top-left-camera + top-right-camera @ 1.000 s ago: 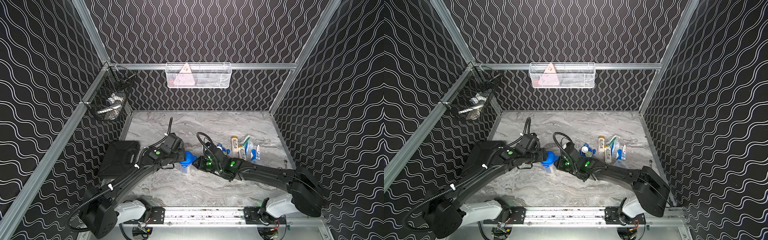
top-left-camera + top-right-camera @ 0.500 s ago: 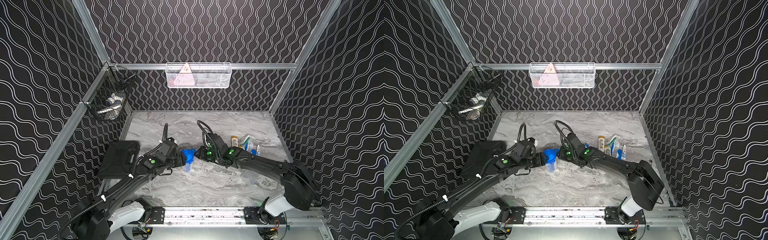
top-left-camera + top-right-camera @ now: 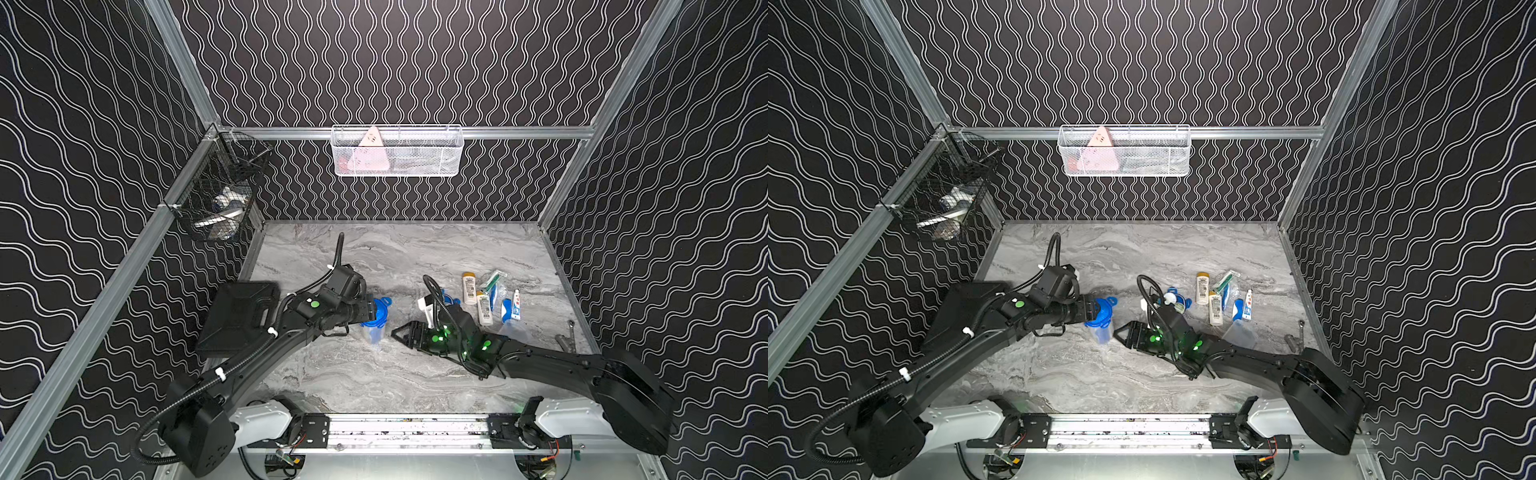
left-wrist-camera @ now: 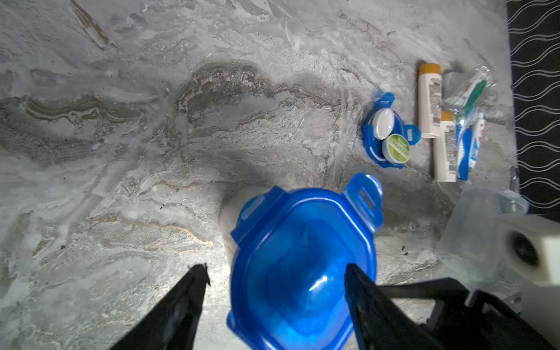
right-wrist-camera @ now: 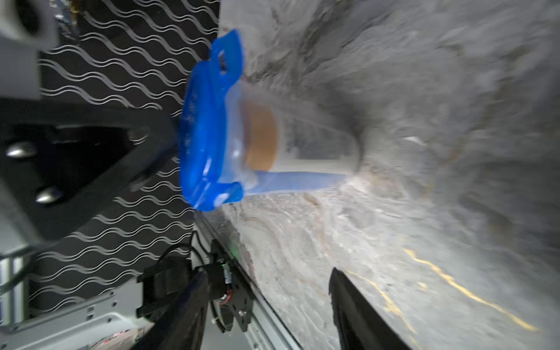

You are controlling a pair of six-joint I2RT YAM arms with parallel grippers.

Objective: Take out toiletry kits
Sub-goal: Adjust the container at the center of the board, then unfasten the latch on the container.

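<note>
A toiletry kit point(image 3: 373, 328) point(image 3: 1101, 328), a clear cup with a blue lobed lid point(image 4: 303, 257), stands upright on the marble table in both top views. An amber-capped bottle shows inside it in the right wrist view point(image 5: 263, 139). My left gripper point(image 3: 369, 309) point(image 4: 274, 268) hangs over the lid, open, one finger clear of the rim. My right gripper point(image 3: 394, 331) point(image 5: 269, 272) is open and empty, just right of the cup. A second blue lid point(image 3: 448, 297) with small jars, bottles point(image 3: 468, 287), a toothpaste tube point(image 3: 516, 305) and an empty clear cup point(image 3: 514, 331) lie at the right.
A black hard case point(image 3: 237, 316) lies by the left wall under my left arm. A black wire basket point(image 3: 220, 195) hangs on the left wall and a white one point(image 3: 397, 151) on the back wall. A metal tool point(image 3: 566, 337) lies near the right wall.
My right gripper has let go at the lid, opened and drawn back toward the front right. My left gripper has opened wider over the lid. The cup stays in place.
</note>
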